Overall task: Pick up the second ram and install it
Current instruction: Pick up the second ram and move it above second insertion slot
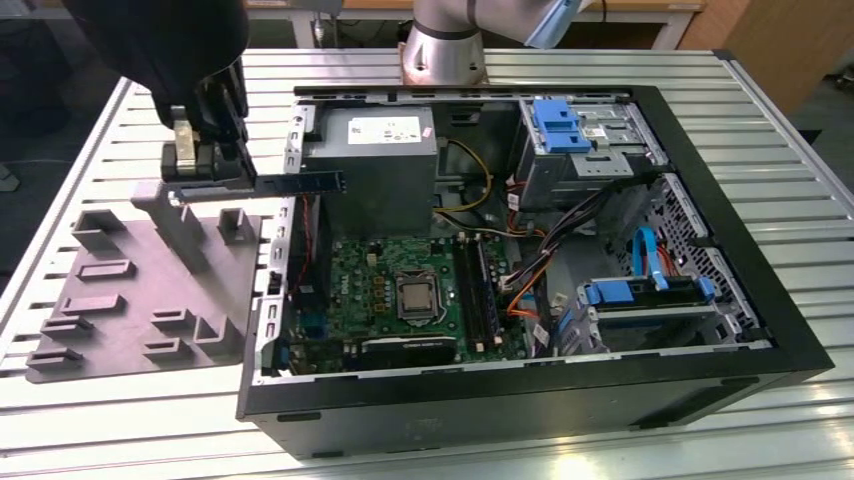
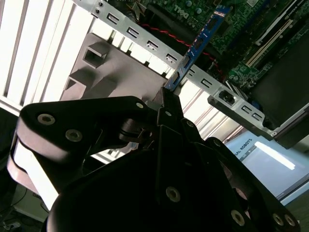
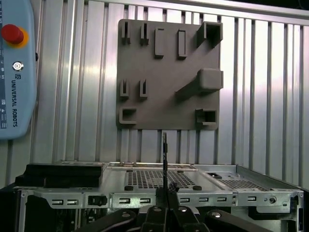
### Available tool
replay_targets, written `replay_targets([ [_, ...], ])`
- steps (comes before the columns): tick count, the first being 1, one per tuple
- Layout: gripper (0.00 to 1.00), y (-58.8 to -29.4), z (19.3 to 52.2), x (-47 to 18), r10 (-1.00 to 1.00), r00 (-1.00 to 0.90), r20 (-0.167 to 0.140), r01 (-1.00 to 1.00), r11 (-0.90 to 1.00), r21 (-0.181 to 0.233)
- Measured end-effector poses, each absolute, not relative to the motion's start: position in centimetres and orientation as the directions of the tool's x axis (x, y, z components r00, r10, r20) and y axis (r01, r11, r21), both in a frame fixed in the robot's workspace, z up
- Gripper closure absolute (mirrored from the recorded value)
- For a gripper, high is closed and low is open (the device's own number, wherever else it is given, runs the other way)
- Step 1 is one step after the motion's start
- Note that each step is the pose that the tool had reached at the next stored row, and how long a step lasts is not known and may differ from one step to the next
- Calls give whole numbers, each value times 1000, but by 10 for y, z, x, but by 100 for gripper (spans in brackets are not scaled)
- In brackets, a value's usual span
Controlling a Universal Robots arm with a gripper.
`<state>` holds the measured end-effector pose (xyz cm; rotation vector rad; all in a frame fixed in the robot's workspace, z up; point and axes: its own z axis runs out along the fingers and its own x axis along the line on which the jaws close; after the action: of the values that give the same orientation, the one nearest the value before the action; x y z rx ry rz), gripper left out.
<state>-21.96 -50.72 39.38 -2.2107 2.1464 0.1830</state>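
Note:
My gripper [image 1: 224,176] hangs above the gap between the grey tray [image 1: 134,290] and the open computer case [image 1: 534,385], shut on one end of the second ram [image 1: 302,183]. The dark stick lies level, and its free end reaches over the case's wall on the exterior view's left. The second wrist view has the ram's [image 2: 199,44] blue board edge running out from the gripper [image 2: 167,101] toward the motherboard [image 2: 241,29]. Seen edge-on in the first wrist view, the ram [image 3: 164,154] rises from the gripper [image 3: 166,195]. The long black memory slots [image 1: 478,290] lie beside the processor socket [image 1: 416,297].
The grey tray [image 3: 169,72] carries several raised blocks and slots. Inside the case are a grey power supply [image 1: 374,150], bundled cables [image 1: 534,260] and blue drive brackets [image 1: 561,125]. A pale blue pendant with a red button [image 3: 12,34] lies on the slatted metal table [image 1: 107,420].

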Motion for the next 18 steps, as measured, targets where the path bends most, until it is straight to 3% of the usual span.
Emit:
replay_targets([
  [18,88,-507,394,-202,-992,27,-123,-999,-32,43],
])
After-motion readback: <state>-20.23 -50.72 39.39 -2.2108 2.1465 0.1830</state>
